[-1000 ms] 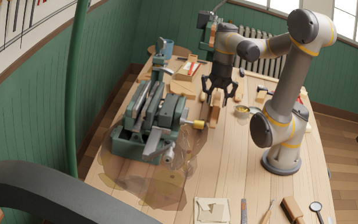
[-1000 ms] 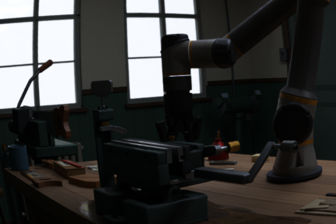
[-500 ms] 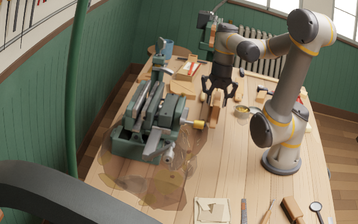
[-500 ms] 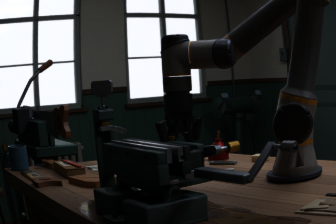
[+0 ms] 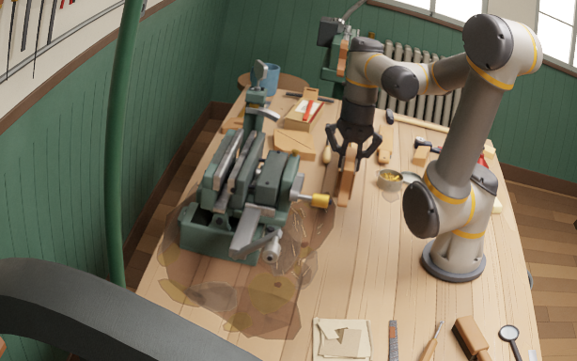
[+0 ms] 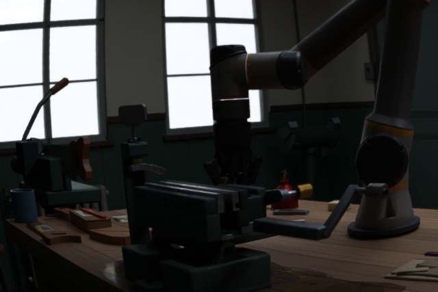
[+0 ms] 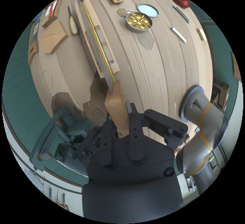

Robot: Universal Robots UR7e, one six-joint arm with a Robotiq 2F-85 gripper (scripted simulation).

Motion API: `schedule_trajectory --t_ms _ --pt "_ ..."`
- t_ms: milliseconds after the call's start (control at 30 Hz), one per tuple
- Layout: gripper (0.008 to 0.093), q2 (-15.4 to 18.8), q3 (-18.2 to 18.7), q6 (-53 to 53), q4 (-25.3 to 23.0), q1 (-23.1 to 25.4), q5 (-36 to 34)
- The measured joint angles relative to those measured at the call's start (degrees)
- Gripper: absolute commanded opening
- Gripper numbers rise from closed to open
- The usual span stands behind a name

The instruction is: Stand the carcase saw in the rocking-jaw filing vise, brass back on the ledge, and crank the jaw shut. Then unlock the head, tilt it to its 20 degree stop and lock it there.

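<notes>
The carcase saw rests in a wooden cradle on the bench, to the right of the green filing vise. Its brass back runs along the top and its wooden handle points toward me. I have my gripper closed on that handle. The vise jaws stand apart with nothing between them. Its crank with a brass knob sticks out toward the saw. A long grey lever hangs off the vise's front. In the second side camera the vise hides the saw.
A second green machine stands at the bench's far end. A tin of brass bits and its lid sit right of the saw. Wooden blocks, a chisel and a box lie behind. Stains and filings spread around the vise base.
</notes>
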Motion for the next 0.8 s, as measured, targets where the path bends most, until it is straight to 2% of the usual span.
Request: schedule_trajectory --t_ms 233,533,800 --pt "0.0080 0.0 0.0 0.0 0.0 0.0 0.0" --pt "0.0080 -0.2 -0.2 0.0 0.5 0.0 0.0" --pt "0.0080 -1.5 -1.4 0.0 3.0 0.0 0.0"
